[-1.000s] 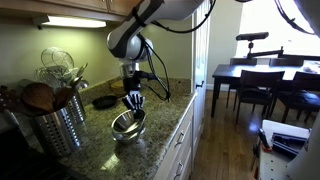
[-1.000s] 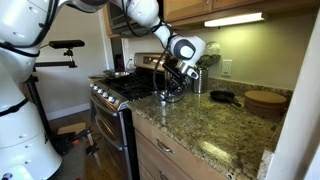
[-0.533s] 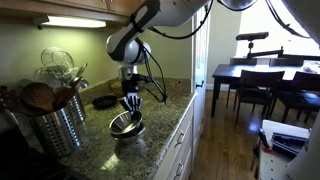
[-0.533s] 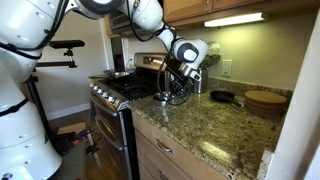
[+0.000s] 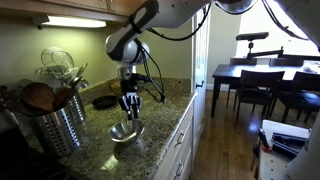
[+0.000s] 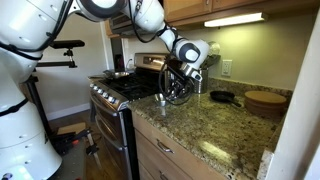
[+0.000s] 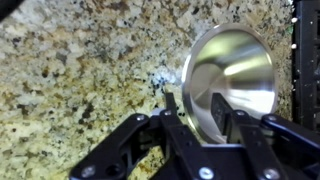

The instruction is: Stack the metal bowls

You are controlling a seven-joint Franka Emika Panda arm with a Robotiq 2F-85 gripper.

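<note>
On the granite counter [image 7: 70, 70] my gripper [image 7: 197, 108] straddles the rim of a metal bowl [image 7: 238, 65], jaws partly apart; whether they pinch it I cannot tell.

Wrist view: lower rim of the bowl [image 7: 235, 70] is hidden behind the gripper [image 7: 197, 108] fingers. A dark object [image 7: 306, 60] is cut by the right edge, unidentifiable. In an exterior view the bowl [image 5: 124, 132] is too small to tell whether single or nested.

Opposite exteriors share counter [image 5: 100, 150] [image 6: 225, 125], wrist seemingly overhead
</note>
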